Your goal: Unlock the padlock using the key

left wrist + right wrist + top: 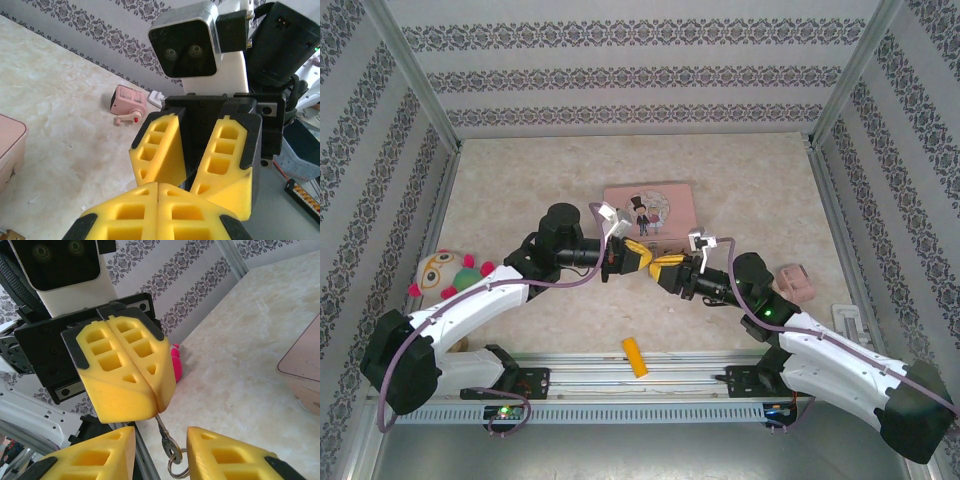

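Observation:
The key (169, 441) is slim silver-grey metal with a small ring (176, 469) hanging from its head. My left gripper (156, 407) is shut on the key's blade, so the head and ring hang below its yellow fingertips. My right gripper (161, 436) stands open, one finger on either side of the key's head, neither touching it. From above, the left gripper (642, 258) and right gripper (666, 268) meet tip to tip just in front of the pink tin (650, 205). In the left wrist view my left gripper (158, 186) hides the key. The padlock is hidden.
A yellow block (634, 357) lies by the near rail. A plush toy (445, 272) sits at the left, a small pink object (795, 280) and a white piece (848, 320) at the right. Patterned walls enclose the table (520, 190).

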Robot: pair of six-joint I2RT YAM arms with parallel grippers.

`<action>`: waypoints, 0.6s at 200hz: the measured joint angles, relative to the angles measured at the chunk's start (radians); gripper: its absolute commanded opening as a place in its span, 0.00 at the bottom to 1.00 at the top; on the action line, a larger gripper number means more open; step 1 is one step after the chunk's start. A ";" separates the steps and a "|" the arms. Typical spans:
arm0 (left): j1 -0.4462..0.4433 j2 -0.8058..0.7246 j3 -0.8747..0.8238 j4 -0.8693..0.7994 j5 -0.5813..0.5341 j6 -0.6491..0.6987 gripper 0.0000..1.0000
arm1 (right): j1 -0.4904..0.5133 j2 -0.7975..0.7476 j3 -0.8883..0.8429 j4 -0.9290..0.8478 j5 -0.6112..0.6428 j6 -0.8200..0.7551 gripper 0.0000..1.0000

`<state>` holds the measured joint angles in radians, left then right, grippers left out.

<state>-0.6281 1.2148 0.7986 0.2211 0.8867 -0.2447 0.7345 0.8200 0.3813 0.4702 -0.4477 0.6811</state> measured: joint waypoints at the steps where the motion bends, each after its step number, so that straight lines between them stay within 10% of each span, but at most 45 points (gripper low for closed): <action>1: 0.000 0.000 0.000 0.000 0.000 0.000 0.00 | 0.000 0.000 0.000 0.000 0.000 0.000 0.31; 120: 0.002 0.000 -0.010 0.075 0.005 -0.056 0.00 | 0.000 0.000 -0.005 0.016 -0.006 0.005 0.13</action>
<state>-0.6266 1.2148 0.7883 0.2958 0.8917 -0.3004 0.7345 0.8200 0.3767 0.4866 -0.4538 0.6861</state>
